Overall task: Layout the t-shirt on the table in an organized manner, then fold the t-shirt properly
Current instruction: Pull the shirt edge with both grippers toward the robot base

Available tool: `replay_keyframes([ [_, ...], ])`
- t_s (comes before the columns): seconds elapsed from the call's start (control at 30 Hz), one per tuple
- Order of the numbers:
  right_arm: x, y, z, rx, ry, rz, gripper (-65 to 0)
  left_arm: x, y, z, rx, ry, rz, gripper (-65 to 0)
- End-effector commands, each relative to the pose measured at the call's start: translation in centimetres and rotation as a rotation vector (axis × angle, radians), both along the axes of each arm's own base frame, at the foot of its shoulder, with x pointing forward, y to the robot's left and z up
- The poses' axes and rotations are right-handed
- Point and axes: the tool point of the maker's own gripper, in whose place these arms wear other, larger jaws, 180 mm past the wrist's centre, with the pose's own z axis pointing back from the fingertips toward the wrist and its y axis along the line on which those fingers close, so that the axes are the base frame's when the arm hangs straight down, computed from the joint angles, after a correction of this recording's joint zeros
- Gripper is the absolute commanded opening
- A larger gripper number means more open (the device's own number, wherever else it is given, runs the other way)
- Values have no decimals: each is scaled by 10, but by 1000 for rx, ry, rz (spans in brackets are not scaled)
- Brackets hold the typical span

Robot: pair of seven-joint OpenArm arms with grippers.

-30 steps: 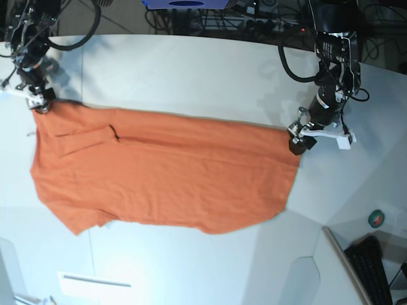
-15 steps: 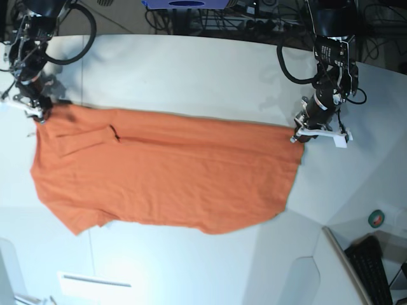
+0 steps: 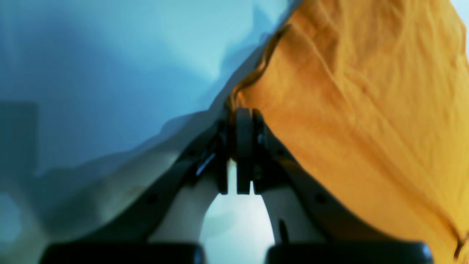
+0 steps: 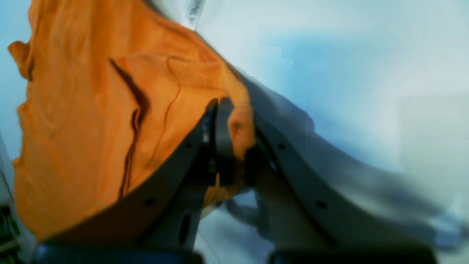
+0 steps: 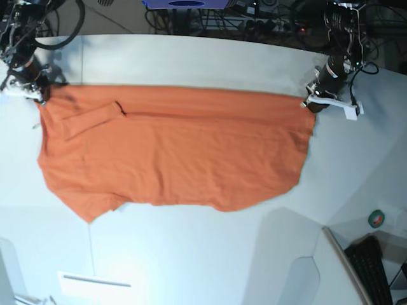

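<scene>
The orange t-shirt (image 5: 172, 152) lies stretched wide on the white table (image 5: 191, 254), its top edge pulled taut between both arms and its lower part draped toward the front. My left gripper (image 5: 311, 101) at the base view's right is shut on the shirt's far right corner; in the left wrist view the pads (image 3: 243, 146) pinch the hem of the cloth (image 3: 366, 110). At the base view's left, my right gripper (image 5: 39, 95) is shut on the other top corner, with cloth (image 4: 91, 128) bunched between its fingers (image 4: 223, 143). A sleeve fold (image 5: 95, 117) lies near the left.
A green roll of tape (image 5: 377, 219) sits by the table's right edge, with a dark keyboard (image 5: 372, 267) below it. Cables and equipment (image 5: 254, 13) crowd the space behind the table's far edge. A white slip (image 5: 92, 283) lies near the front left.
Both grippers closed on the shirt's top corners, and the left one slid its corner toward the far edge. The top hem stayed nearly straight, and the whole shirt shifted back.
</scene>
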Motion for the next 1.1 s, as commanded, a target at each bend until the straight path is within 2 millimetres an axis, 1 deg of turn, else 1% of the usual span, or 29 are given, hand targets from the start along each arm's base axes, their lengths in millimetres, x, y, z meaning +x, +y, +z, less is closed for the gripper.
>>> replay_keyframes([
  [0.0, -6, -6, 5, -20, 6, 7, -650, 3, 7, 13, 29, -38, -8, -650],
  [0.07, -15, -8, 13, -44, 6, 22, -650, -12, 6, 14, 38, -25, -18, -650],
  [0.13, -22, -10, 19, -65, 7, 33, -650, -24, 13, 16, 50, -16, -3, -650],
  [0.2, -30, -4, 19, -62, 13, 32, -650, -38, 25, 17, 65, -3, 29, -650],
  [0.3, -40, -2, 19, -64, 25, 35, -650, -52, 38, 18, 83, 14, 61, -650],
  [0.33, -41, -2, 18, -64, 28, 35, -650, -53, 41, 18, 86, 16, 68, -650],
  [0.43, -43, 0, 18, -62, 30, 34, -650, -63, 42, 16, 89, 34, 70, -650],
  [0.5, -46, 4, 16, -52, 35, 32, -650, -65, 42, 15, 89, 39, 70, -650],
  [0.67, -59, 5, 12, -48, 62, 31, -650, -67, 36, 12, 74, 42, 77, -650],
  [0.73, -66, 11, 8, -34, 73, 21, -650, -71, 35, 11, 73, 50, 77, -650],
  [0.8, -64, 11, 10, -38, 67, 22, -650, -72, 35, 11, 73, 51, 77, -650],
  [1.0, -72, 12, 9, -39, 82, 27, -650, -74, 35, 10, 73, 56, 77, -650],
  [1.07, -73, 12, 9, -39, 84, 27, -558, -75, 36, 10, 73, 59, 78, -650],
])
